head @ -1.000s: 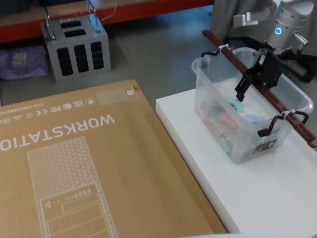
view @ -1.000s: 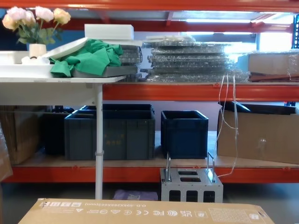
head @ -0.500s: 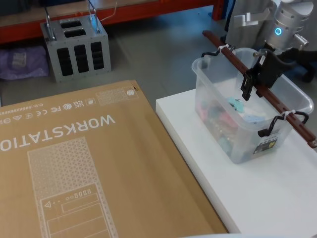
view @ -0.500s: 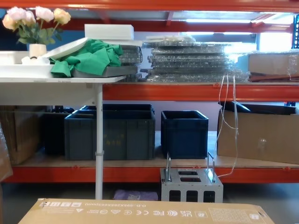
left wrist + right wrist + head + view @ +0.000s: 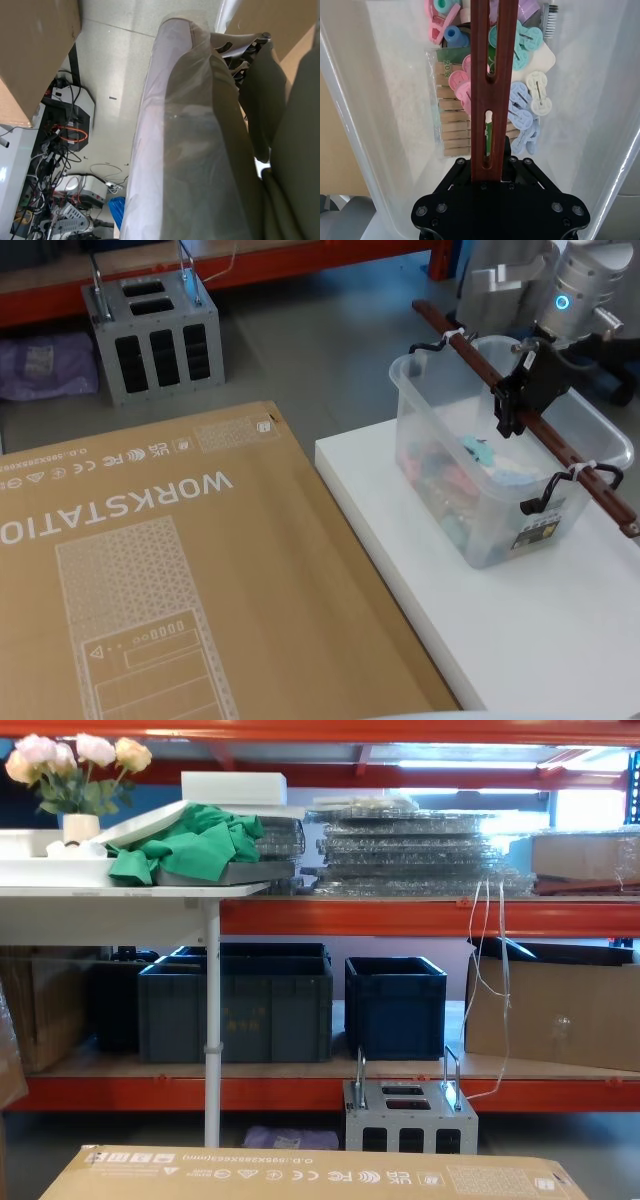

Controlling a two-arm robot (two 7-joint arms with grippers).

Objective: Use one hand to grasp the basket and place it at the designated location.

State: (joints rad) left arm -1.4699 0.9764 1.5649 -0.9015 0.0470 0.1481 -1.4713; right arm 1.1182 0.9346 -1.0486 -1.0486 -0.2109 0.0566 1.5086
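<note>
The basket [image 5: 470,510], a translucent white tub holding coloured clips and wooden pegs [image 5: 520,105], stands on a white platform [image 5: 560,640] at the right. Its long red-brown bar handle [image 5: 470,355] runs across the top, tied on with white zip ties by black hooks [image 5: 545,495]. My right gripper [image 5: 512,405], black on a silver-grey arm, sits at the middle of that bar, over the tub. In the right wrist view the handle [image 5: 492,75] runs straight into the gripper's black body [image 5: 500,210], with the basket's wall [image 5: 395,100] on either side.
A large flat cardboard box [image 5: 150,580] lies left of the platform. A grey metal box with handles [image 5: 155,330] stands on the floor behind it, beside a purple bag [image 5: 40,365]. Dark blue crates [image 5: 395,1005] sit on the low orange shelving.
My right gripper has swung from a slant to a more upright stance on the bar and shifted slightly toward the far right. The basket has stayed where it was.
</note>
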